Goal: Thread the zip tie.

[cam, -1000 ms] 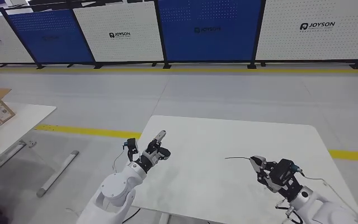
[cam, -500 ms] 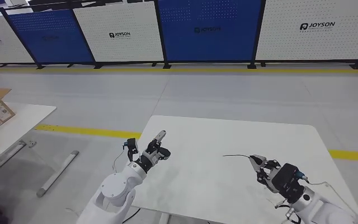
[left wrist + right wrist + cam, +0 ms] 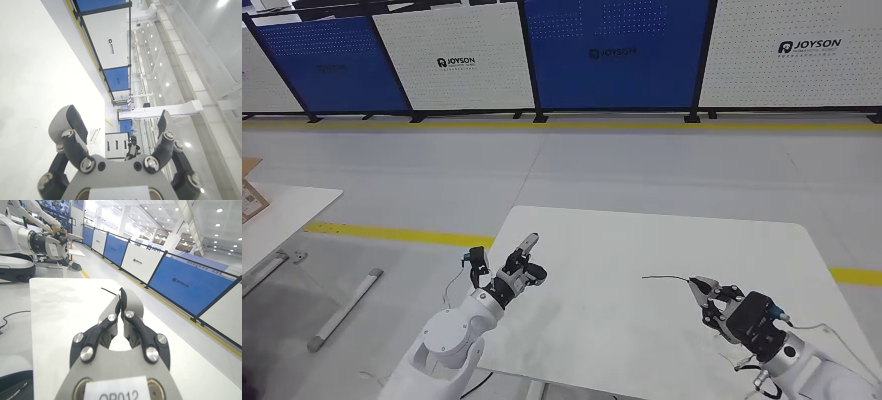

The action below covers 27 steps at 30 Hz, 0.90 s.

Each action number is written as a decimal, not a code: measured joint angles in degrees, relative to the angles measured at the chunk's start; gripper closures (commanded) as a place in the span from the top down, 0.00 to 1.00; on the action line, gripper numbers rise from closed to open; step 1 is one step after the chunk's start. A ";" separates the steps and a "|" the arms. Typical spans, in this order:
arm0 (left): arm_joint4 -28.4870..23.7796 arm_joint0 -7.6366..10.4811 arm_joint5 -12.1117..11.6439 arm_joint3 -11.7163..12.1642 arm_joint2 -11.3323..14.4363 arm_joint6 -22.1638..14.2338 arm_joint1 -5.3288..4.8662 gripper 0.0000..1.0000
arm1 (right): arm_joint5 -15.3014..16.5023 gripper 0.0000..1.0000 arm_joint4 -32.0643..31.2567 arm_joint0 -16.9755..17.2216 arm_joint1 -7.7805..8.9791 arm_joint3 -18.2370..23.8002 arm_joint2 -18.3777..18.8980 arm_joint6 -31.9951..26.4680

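Clamping the zip tie [image 3: 108, 291] by one end in the right end effector [image 3: 121, 298] above the bench [image 3: 642, 235], aimed its free tail toward the left end effector [image 3: 121, 121], poised wide apart near the opposite edge, presumably for threading.

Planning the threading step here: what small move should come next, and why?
Probably bring the left gripper across the table toward the free tail of the zip tie. The right gripper is shut on one end of it, the tail sticks out over the table, and the left gripper stands open, apart from it.
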<state>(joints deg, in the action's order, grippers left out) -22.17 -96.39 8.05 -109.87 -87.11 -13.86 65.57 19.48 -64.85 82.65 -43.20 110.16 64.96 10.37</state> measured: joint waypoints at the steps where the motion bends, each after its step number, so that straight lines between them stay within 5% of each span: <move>1: -0.23 0.07 0.31 -0.03 0.29 -0.48 0.01 1.00 | 0.00 0.00 0.00 0.00 0.00 0.00 0.00 0.00; 10: -5.58 0.91 11.97 -2.49 1.96 -18.25 -1.05 1.00 | 0.00 0.00 0.00 0.00 0.00 0.00 0.00 0.00; 15: -7.79 3.83 11.41 0.32 5.94 -15.80 -1.01 1.00 | 0.00 0.00 0.00 0.00 0.00 0.00 0.00 0.00; 22: -7.75 3.66 11.43 0.26 5.87 -15.95 -1.01 1.00 | -0.13 0.00 -0.14 -0.02 -0.01 0.00 0.05 -0.09; 27: -13.20 4.28 11.43 0.77 6.29 -15.78 -0.95 1.00 | -0.10 0.00 -9.65 -1.76 -0.49 2.42 -1.40 -1.42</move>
<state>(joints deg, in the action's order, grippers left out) -35.37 -92.12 19.48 -109.10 -80.82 -29.64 64.62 19.38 -74.51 80.89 -43.69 112.58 63.56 8.94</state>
